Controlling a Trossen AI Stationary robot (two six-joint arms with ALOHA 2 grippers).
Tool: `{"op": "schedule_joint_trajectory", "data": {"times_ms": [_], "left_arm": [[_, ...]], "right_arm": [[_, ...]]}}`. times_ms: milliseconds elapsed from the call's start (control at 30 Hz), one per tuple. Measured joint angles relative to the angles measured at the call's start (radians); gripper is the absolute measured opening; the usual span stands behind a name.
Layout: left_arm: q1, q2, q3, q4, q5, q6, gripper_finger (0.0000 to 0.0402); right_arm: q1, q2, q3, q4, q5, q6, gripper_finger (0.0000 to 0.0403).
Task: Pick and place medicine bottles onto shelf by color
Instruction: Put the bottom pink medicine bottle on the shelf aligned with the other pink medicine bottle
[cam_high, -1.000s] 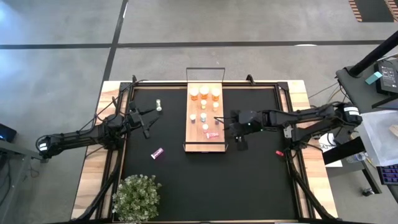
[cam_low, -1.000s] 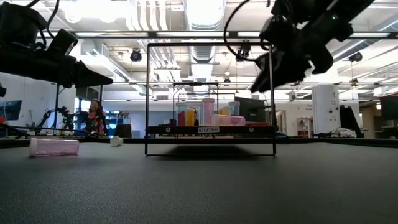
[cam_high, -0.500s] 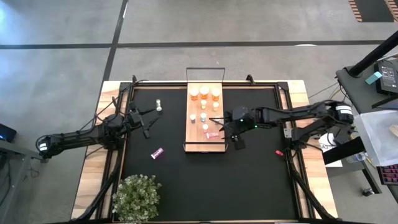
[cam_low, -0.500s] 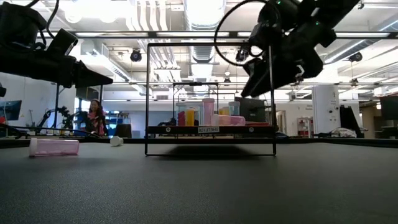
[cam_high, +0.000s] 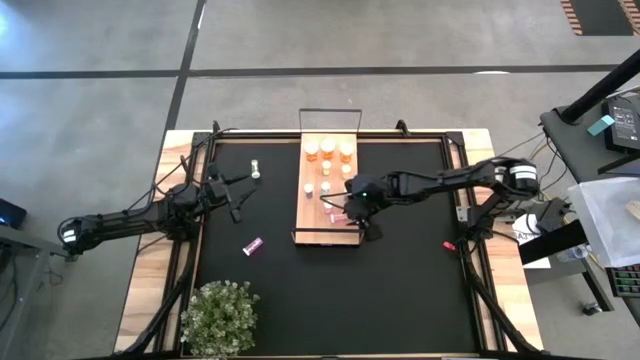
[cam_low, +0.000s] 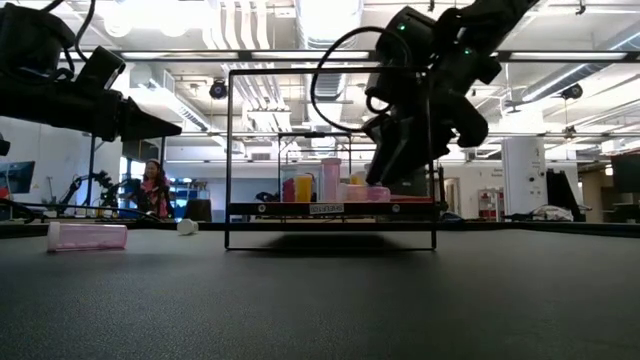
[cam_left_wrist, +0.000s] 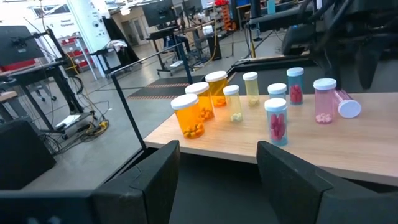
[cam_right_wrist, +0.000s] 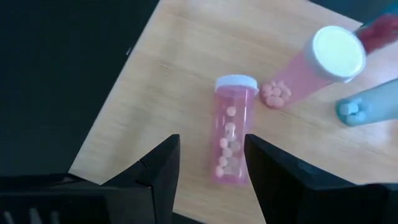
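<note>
The shelf (cam_high: 312, 228) lies in the middle of the black mat and carries upright medicine bottles: amber ones (cam_high: 328, 150) at its far end, then pale and pink ones (cam_left_wrist: 277, 121). One pink bottle (cam_right_wrist: 231, 130) lies on its side on the shelf's near half. My right gripper (cam_high: 346, 210) hangs open over it, slanting down, a finger on either side of its bottom end. Another pink bottle (cam_high: 252, 245) lies on the mat, and a pale one (cam_high: 256, 170) sits at the far left. My left gripper (cam_high: 238, 200) waits open at the left. My right gripper (cam_right_wrist: 210, 150) has its two fingers on either side of the lying pink bottle's bottom end (cam_right_wrist: 227, 171), coming down at a slant from the table's right. The bottle rests flat on the shelf board. I cannot tell whether a finger touches it.
A potted plant (cam_high: 220, 315) stands at the near left corner. A small red bit (cam_high: 449, 245) lies on the mat at the right. The shelf's black wire frame (cam_low: 330, 70) rises over its ends. Bare mat stretches in front of the shelf.
My right gripper has gone toward the table's left and slightly down, from beside the shelf's right edge to above the lying pink bottle, tipping further downward. The shelf's near end has slid a little toward the left. My left arm has kept still.
</note>
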Motion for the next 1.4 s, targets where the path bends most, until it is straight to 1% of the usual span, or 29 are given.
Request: {"op": "schedule_joint_trajectory", "data": {"times_ms": [233,833,1200,1400], "left_arm": [[0.000,0.001,0.000,0.000,0.000,0.000,0.0199],[0.000,0.001,0.000,0.000,0.000,0.000,0.0199],[0.000,0.001,0.000,0.000,0.000,0.000,0.0199],[0.000,0.001,0.000,0.000,0.000,0.000,0.0199]], "right_arm": [[-0.003,0.049,0.034,-0.012,0.001,-0.015,0.0171],[-0.026,0.056,0.022,0.024,0.011,0.017,0.0169],[-0.026,0.056,0.005,0.028,0.013,0.040,0.0121],[-0.026,0.054,0.004,0.024,0.013,0.046,0.0107]]}}
